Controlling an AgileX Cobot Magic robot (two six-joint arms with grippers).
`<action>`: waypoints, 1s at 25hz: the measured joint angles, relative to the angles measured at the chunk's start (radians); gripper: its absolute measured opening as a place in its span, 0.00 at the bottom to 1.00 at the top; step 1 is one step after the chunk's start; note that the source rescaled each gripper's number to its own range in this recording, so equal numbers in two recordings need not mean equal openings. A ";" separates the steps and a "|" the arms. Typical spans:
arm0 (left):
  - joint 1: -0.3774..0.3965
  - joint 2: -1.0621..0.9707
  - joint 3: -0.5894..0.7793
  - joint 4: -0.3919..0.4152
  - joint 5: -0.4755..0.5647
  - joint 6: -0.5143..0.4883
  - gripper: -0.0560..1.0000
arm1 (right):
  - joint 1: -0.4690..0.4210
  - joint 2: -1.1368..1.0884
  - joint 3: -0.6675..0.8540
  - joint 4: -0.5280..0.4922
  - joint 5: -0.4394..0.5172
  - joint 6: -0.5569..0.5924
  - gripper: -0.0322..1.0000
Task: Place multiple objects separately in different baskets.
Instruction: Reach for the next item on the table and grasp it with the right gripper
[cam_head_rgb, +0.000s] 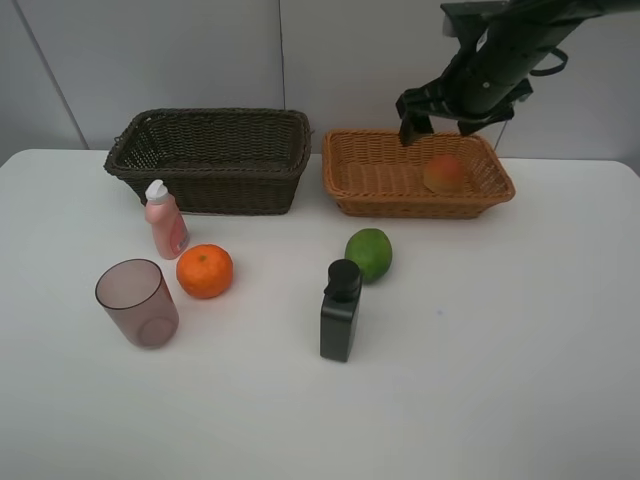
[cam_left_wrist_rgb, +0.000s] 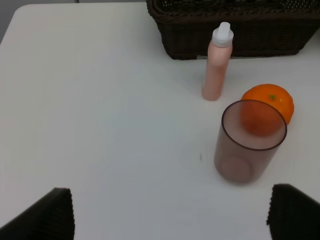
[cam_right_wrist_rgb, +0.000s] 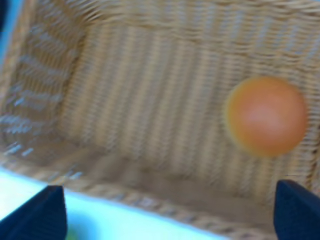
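My right pincer (cam_head_rgb: 438, 120) hangs open and empty over the tan basket (cam_head_rgb: 420, 211), where the peach (cam_head_rgb: 444, 173) lies free. Dropping toward the lime (cam_head_rgb: 368, 253), I could clip the rim or topple the black bottle (cam_head_rgb: 340, 312) just beside it. The arm reaches in from high, wrist tipped down. My left pincer (cam_left_wrist_rgb: 170, 215) is open over the counter (cam_left_wrist_rgb: 100, 100).

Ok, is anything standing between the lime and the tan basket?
Nothing visible. Only bare table lies between the lime and the tan basket; the black bottle stands on the lime's near side.
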 joint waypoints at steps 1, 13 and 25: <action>0.000 0.000 0.000 0.000 0.000 0.000 1.00 | 0.018 -0.013 0.000 0.001 0.022 0.000 0.91; 0.000 0.000 0.000 0.000 0.000 0.000 1.00 | 0.250 -0.101 -0.001 0.072 0.323 0.164 0.91; 0.000 0.000 0.000 0.000 0.000 0.000 1.00 | 0.384 -0.103 -0.001 0.093 0.466 0.510 0.91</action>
